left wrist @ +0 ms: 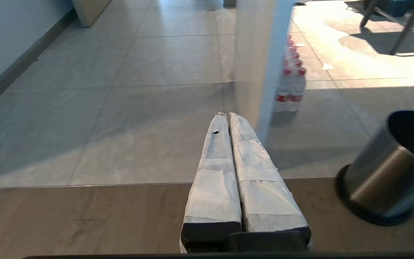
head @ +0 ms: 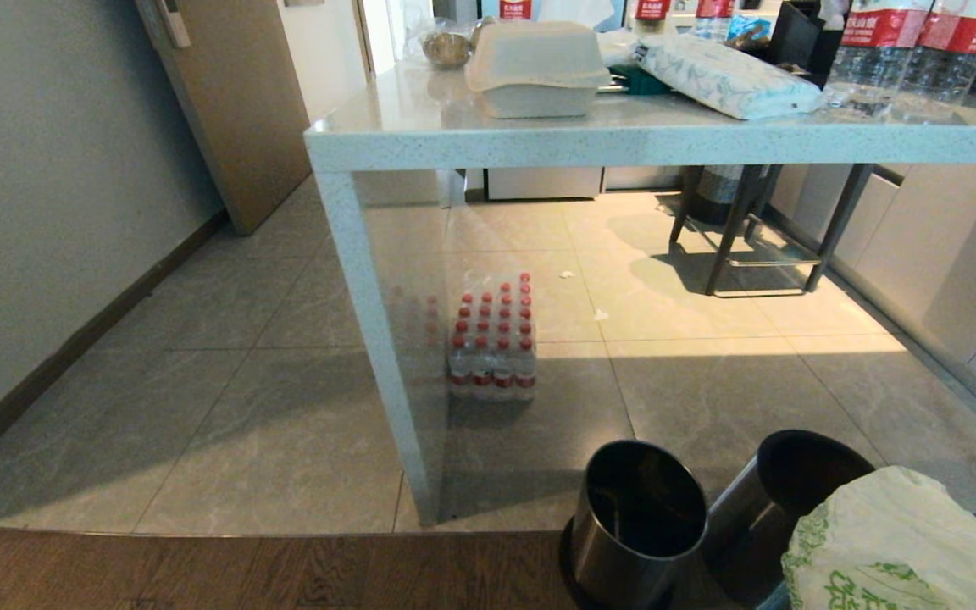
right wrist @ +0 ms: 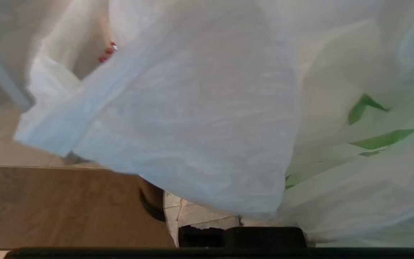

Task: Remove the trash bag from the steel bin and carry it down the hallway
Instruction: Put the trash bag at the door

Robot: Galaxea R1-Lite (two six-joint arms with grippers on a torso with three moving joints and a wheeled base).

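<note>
My right gripper (right wrist: 228,223) clamped on bag (head: 895,542), bag out of bin (head: 793,491), hanging beside it. Left gripper (left wrist: 227,117) closed, empty. Advice: keep clamp firm, lift bag clear before hallway.

I see glossy beige-grey floor tiles (head: 285,424) meeting a strip of dark wood flooring (head: 242,572) nearest me. A pale wall (head: 39,195) with a dark baseboard (head: 81,339) runs along the left. A speckled stone-topped table (head: 623,135) stands ahead, a shrink-wrapped pack of red-capped bottles (head: 494,343) beneath it. Sunlight falls around a dark-legged stool (head: 759,229).
</note>
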